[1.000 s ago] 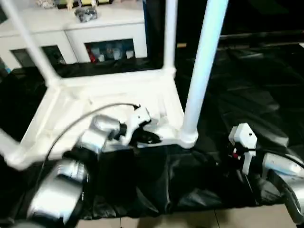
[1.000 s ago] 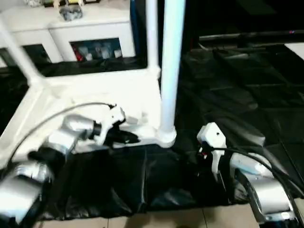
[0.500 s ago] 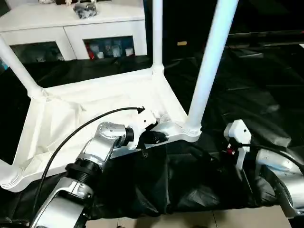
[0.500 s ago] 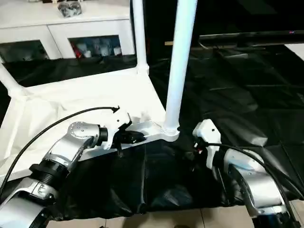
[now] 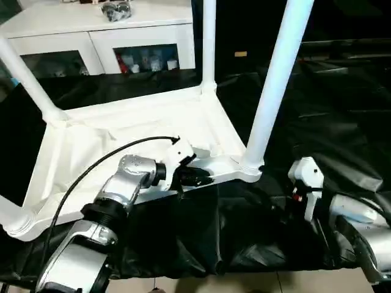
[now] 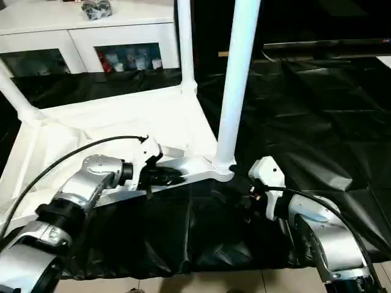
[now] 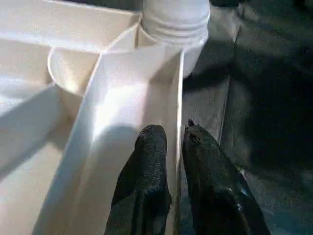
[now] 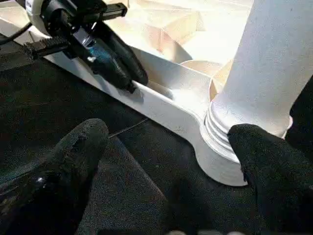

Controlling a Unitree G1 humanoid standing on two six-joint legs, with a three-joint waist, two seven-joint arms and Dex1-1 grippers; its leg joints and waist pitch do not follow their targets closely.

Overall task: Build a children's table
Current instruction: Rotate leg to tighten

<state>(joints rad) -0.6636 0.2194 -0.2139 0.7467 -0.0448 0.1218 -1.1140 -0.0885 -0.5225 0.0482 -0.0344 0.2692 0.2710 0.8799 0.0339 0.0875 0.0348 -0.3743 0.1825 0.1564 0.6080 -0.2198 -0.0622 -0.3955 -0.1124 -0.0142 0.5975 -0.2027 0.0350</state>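
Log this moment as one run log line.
stage: tabletop upside down, legs socketed | left gripper: straddling near rim | right gripper: jaws wide, at near corner leg base

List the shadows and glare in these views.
Left wrist view: the left gripper throws a soft shadow on the tabletop. Right wrist view: the tabletop's ribs are washed pale by glare beside the leg. Left eye view: the black sheet shows glossy streaks.

Black sheeting [image 5: 330, 116] covers the floor in front of me, wrinkled and creased. The upturned white tabletop [image 5: 122, 131] lies directly on it. Bare pale floor [image 6: 201, 282] shows just past the sheet's near edge.
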